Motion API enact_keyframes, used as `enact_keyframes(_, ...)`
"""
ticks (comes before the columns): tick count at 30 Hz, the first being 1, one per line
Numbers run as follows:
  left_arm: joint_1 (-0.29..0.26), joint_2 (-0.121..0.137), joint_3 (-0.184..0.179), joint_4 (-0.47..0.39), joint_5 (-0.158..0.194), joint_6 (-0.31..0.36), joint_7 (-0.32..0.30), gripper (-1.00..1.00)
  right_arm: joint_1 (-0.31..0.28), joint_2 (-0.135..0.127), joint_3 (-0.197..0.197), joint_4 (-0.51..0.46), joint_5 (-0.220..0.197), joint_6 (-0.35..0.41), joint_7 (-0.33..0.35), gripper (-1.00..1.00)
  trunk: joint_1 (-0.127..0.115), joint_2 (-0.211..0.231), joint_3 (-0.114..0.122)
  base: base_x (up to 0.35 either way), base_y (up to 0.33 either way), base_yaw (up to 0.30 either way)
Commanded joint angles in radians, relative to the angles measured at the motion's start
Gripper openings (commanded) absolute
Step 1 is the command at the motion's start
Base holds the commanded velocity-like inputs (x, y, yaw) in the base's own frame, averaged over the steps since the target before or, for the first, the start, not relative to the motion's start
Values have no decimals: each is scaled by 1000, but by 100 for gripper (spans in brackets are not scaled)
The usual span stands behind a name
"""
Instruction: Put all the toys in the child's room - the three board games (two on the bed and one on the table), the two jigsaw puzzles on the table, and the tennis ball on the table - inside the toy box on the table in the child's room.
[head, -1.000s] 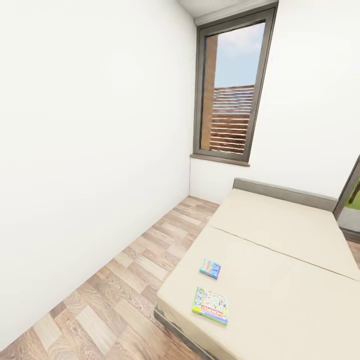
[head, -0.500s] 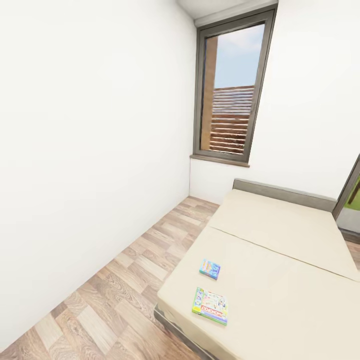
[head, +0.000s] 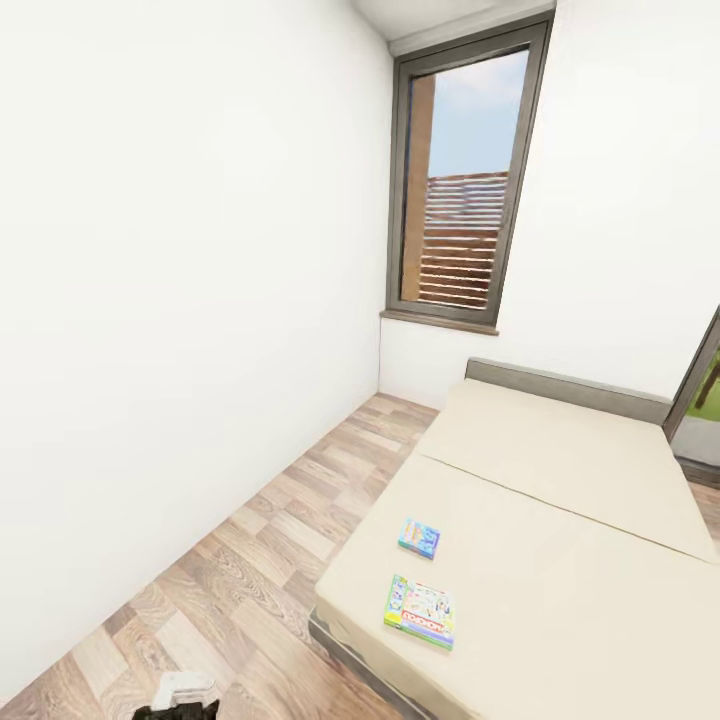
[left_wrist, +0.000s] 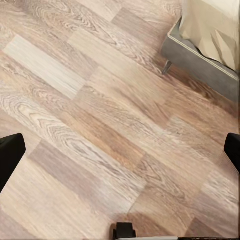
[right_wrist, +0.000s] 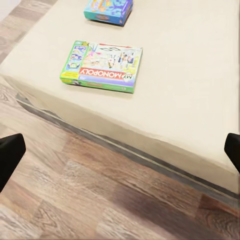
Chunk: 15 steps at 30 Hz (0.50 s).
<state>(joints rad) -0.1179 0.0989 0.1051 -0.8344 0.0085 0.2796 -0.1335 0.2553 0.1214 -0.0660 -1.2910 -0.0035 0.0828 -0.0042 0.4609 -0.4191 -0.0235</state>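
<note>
Two board games lie near the foot corner of the beige bed (head: 560, 520). One is a green and white Monopoly box (head: 421, 611) (right_wrist: 102, 66); the other is a smaller blue box (head: 420, 537) (right_wrist: 109, 10) a little farther up the mattress. My right gripper (right_wrist: 120, 152) hangs open above the floor, just off the bed's edge and short of the Monopoly box. My left gripper (left_wrist: 120, 155) is open over bare planks, beside the bed's grey corner (left_wrist: 200, 65). A part of my left arm (head: 180, 697) shows low in the head view. The table, toy box, jigsaw puzzles and tennis ball are out of view.
A white wall (head: 180, 330) runs along the left, with a strip of wood-plank floor (head: 270, 560) between it and the bed. A tall window with brown slats (head: 462, 210) stands in the far wall above the grey headboard (head: 570, 387).
A part of my left arm has come up into the bottom left of the head view. The bed and both boxes have not moved.
</note>
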Motion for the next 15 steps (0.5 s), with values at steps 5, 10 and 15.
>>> enact_keyframes(5, -73, 0, 4, -6, 1, 80, -7, 100, 9, 4, -1, -61, -6, 72, 0, 100, -11, 19, 7, 0, 0, 0)
enact_keyframes(10, -127, 0, 3, -7, 1, 138, -7, 100, 9, 2, -2, -74, -42, 91, 0, 100, -11, 19, 7, 0, 0, 0)
enact_keyframes(15, -154, -2, 3, -15, 1, 201, -8, 100, 9, -5, -3, -77, -94, 97, 1, 100, -11, 19, 7, 0, 0, 0)
